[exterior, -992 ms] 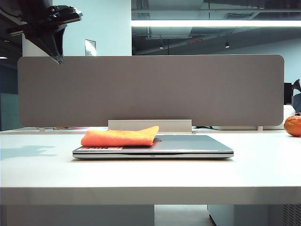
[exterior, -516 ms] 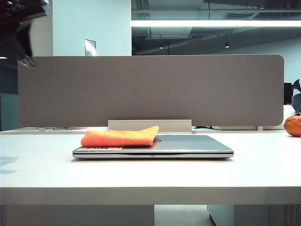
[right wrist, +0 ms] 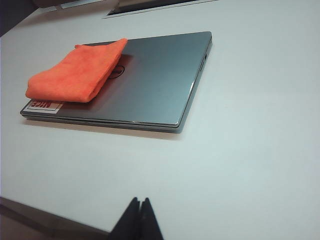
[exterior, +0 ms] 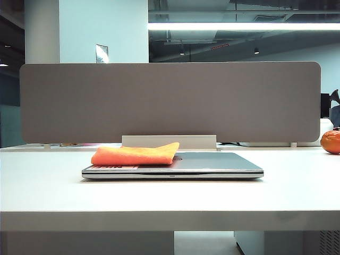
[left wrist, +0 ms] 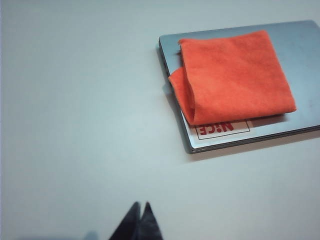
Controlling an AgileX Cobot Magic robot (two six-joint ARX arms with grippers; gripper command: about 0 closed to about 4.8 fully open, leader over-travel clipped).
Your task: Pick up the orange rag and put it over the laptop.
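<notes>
Rag, orange rag [exterior: 135, 154], lying folded on closed lid of laptop [exterior: 212, 163], covering lid's left portion as seen from exterior view, one corner reaching round lid logo [right wrist: 118, 70]. Lid's right portion bare. Laptop flat near middle of bench [exterior: 170, 197], in front of grey divider panel [exterior: 170, 101] along far edge. Left gripper [left wrist: 139, 221] clenched, dark fingertips pressed together, grasping nothing, held above bare bench surface and well apart from rag and laptop, on side of laptop corner that carries rag. Right gripper [right wrist: 139, 217] likewise clenched and empty, tips together, over near edge of bench, well apart from laptop, facing its bare side. Neither gripper seen in exterior view. White sticker [left wrist: 222, 129] on lid corner just beside rag, partly overlapped by it, bearing red letters reading "NICE" inside thin red frame, upside down in left wrist view. Lid logo mostly hidden by rag corner, lettering not legible. Small white placard [exterior: 102, 53] on pillar behind divider, writing too small to read. Round glossy orange ball [exterior: 331, 141] at far right edge of bench, well apart from laptop.
</notes>
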